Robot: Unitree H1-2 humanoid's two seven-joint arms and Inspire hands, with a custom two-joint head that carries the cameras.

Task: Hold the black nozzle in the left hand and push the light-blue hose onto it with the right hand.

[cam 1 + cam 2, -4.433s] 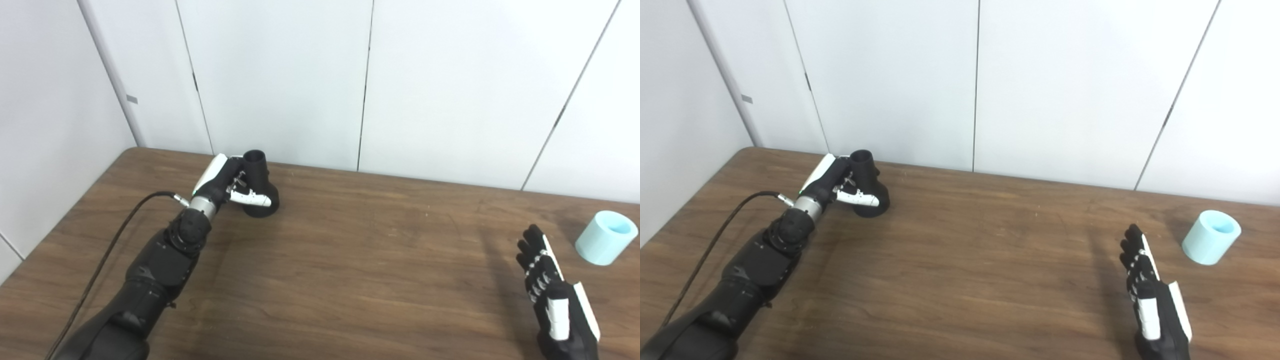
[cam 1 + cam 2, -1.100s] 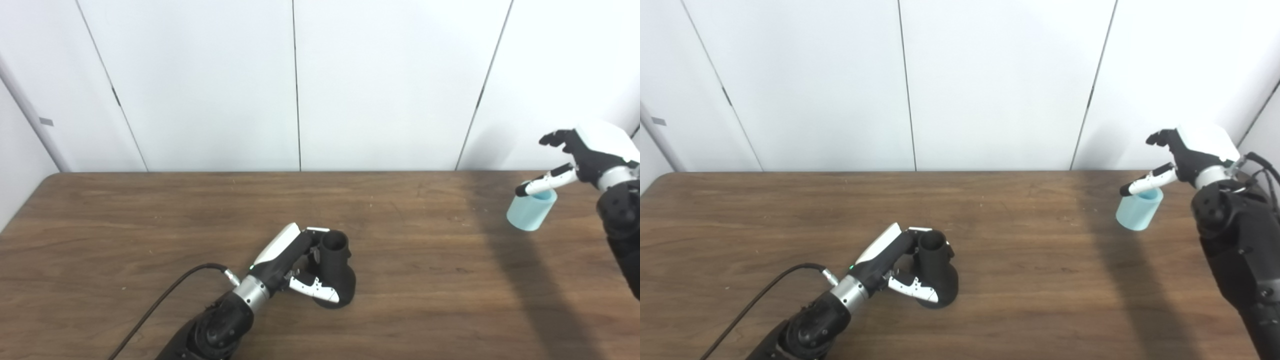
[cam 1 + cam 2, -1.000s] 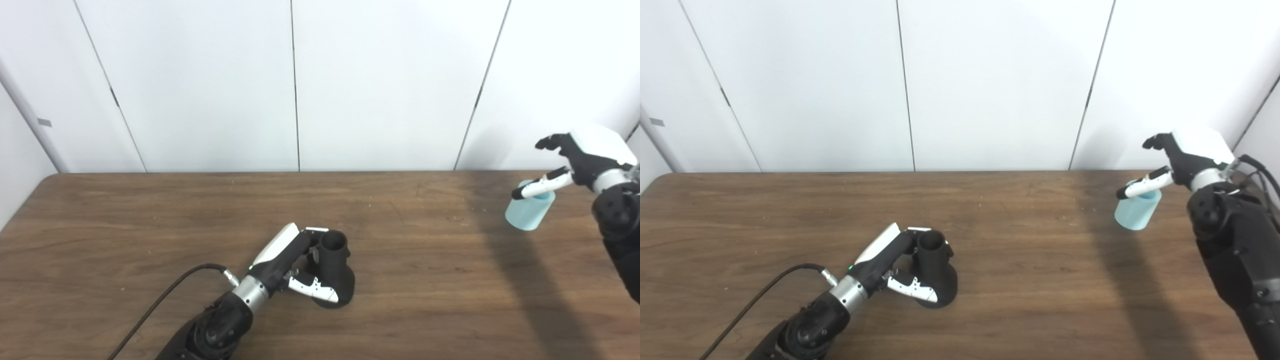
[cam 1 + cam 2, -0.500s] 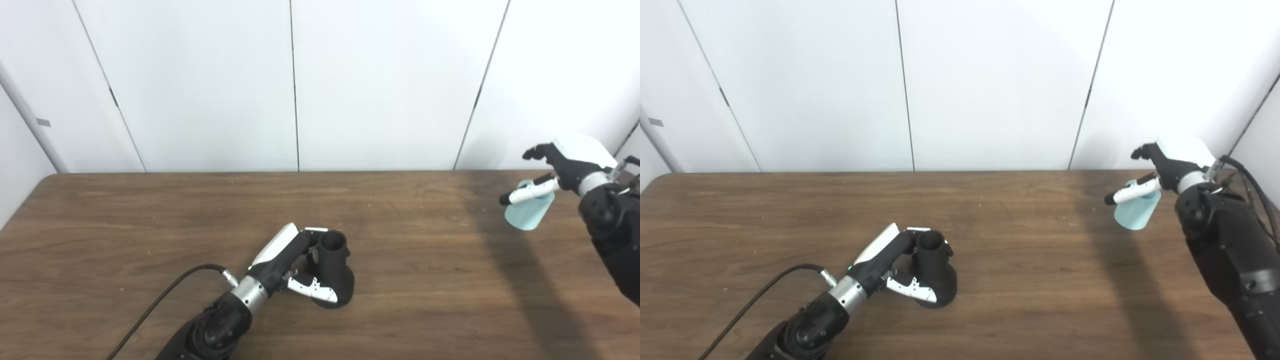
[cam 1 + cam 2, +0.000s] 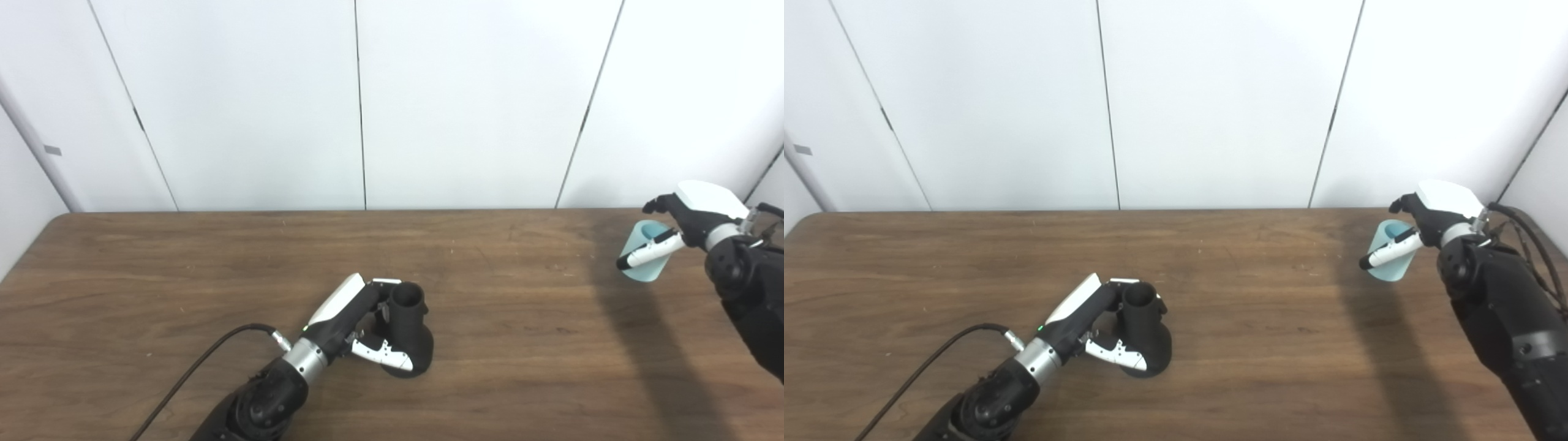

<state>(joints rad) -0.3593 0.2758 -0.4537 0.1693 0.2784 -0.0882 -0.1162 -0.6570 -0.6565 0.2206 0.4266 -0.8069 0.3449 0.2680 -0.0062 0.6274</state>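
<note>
- Between the left hand (image 5: 358, 324) fingers, gripped, the black nozzle (image 5: 409, 340) stands on the desk (image 5: 153, 288).
- Right hand (image 5: 686, 217) fingers, still part open, are at the standing light-blue hose (image 5: 643, 254).

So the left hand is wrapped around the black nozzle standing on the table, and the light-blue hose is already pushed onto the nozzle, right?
Not quite. The left hand is wrapped around the black nozzle standing on the table, but the light-blue hose is not on it. The left eye view shows the hose far off at the right edge, standing on the table, not yet gripped by the right hand.
</note>
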